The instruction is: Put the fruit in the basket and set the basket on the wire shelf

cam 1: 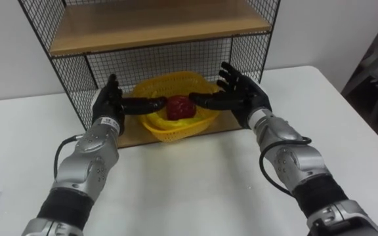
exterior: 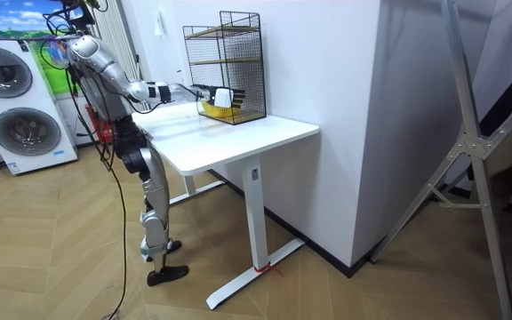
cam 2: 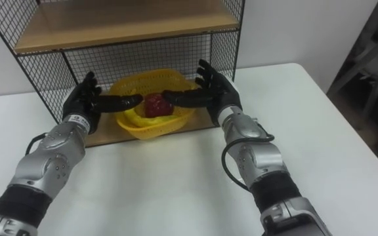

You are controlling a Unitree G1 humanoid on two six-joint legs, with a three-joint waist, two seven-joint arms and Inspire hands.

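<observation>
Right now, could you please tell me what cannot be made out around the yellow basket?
Red round fruit: kind and underside, eye views; hidden by the yellow fruit in the yellow woven plastic basket.
Left hand and right hand: contact with the rim unclear, eye views.
Black wire shelf: top cut off, eye views.
Basket contents: too small, room view.

You only get the lower part of the shelf [cam 1: 156, 26], top's cut off by the edge. Thumbs of left hand [cam 1: 108, 105] and right hand [cam 1: 247, 98] cover bits of the basket [cam 1: 176, 133] rim, and the yellow fruit hides the bottom of the red fruit [cam 1: 180, 107]
</observation>
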